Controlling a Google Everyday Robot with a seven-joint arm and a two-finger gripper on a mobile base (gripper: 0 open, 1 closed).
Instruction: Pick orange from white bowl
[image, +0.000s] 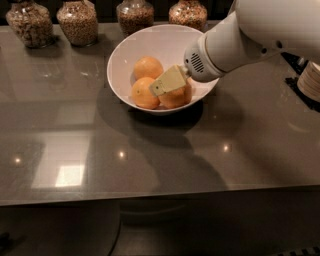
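Observation:
A large glossy white bowl (125, 55) sits on the grey counter and holds three oranges: one at the back (148, 67), one at front left (142, 95) and one at front right (176, 98). My gripper (161, 86) reaches in from the right on a white arm (235, 42). Its pale yellow-green tip lies over the front right orange, next to the front left one.
Several grain-filled glass jars stand along the back edge, among them one at far left (29, 22) and one behind the bowl (135, 15). A stack of pale discs (310, 80) sits at the right edge. The counter's front edge runs across the lower frame.

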